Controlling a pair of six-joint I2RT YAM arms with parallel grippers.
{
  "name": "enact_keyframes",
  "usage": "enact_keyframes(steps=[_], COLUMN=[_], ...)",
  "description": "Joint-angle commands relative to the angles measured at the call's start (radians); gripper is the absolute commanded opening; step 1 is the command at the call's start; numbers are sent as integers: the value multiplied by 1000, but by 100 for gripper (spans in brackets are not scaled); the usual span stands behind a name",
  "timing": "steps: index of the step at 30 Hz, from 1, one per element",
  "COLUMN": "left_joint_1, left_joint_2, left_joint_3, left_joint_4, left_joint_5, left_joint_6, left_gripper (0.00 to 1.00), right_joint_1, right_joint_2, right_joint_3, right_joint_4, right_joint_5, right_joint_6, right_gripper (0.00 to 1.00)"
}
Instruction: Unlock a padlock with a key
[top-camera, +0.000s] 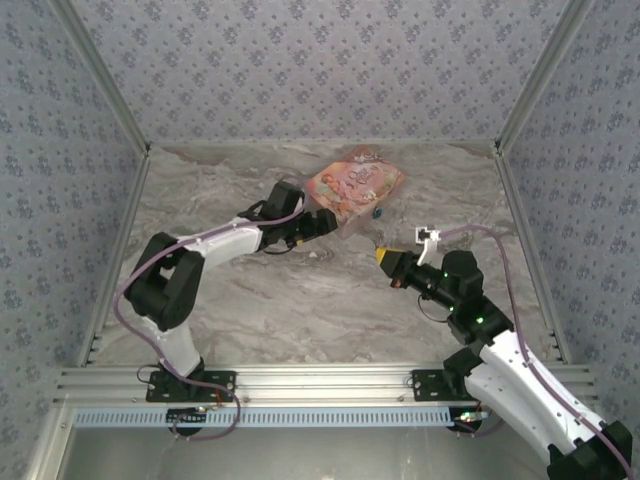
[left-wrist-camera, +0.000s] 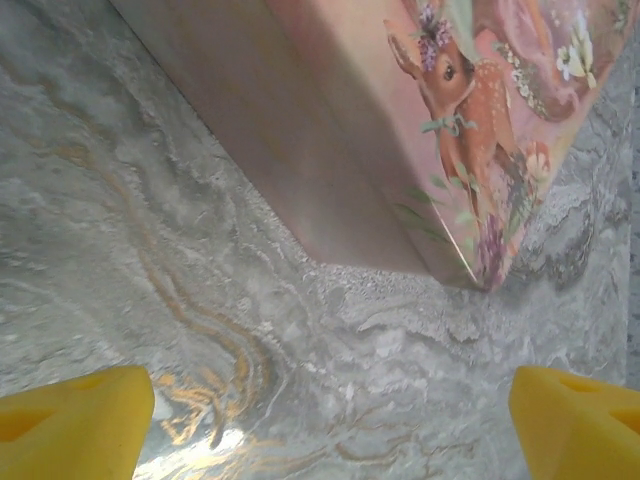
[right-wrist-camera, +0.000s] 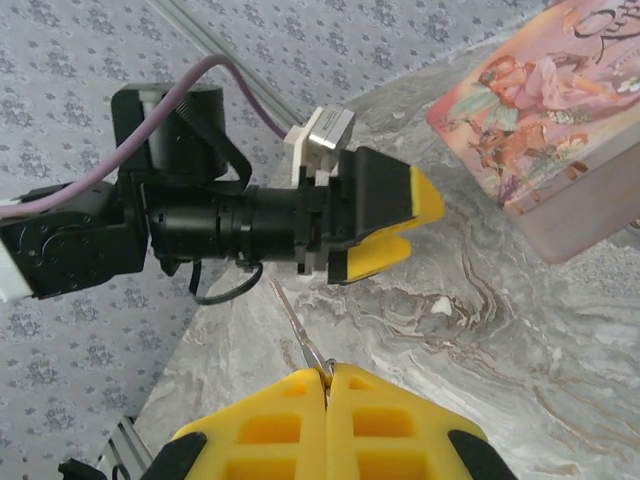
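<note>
Marble-look tabletop (top-camera: 300, 310) with a pretty short inventory: one pink box (top-camera: 355, 188) with a fawn printed on it, one padlock (top-camera: 378, 212), one key (right-wrist-camera: 298, 330), and two arms. The padlock is just a blue speck in the top view. It sits on the table right beside the box's near edge, on the side toward the right arm, and it's too small to tell how the shackle stands. The right gripper (right-wrist-camera: 327, 378) has its two yellow fingers pressed flat together, and the key pokes out from between them as a thin grey sliver. From above, that gripper (top-camera: 384, 258) hangs near the padlock but apart from it. The left gripper (left-wrist-camera: 330, 420) is spread wide, one yellow pad at each bottom corner of its own camera, with nothing between them but bare marble and the box's corner just ahead. In the top view it (top-camera: 320, 223) sits right at the box's near-left edge.
</note>
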Motion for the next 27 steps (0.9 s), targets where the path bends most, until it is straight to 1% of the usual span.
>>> enact_keyframes(steps=[1,7,14,21,27], left_joint_1=[-19,-22,-25,-24,-15], left_joint_2=[37,108,183,201,182], left_joint_3=[70,117,179,173,90], left_joint_4=[48,82,21,-48,-55], left_joint_5=[19,-6,-26,-36,-38], left_joint_6=[-82,-143,-192,-160,-135], left_gripper=[92,92,90,89,87], right_joint_1=[13,25,28,28,28], right_joint_2=[-16,-30,-35,-39,-41], right_joint_3=[-11,-17,-19,-11,-1], right_joint_4=[-26,-35,-40,-74,-103], right_joint_5=[29,46,59,77,94], right_joint_6=[-9,-11,-9,-17,-22], right_gripper=[0,0,0,0,0])
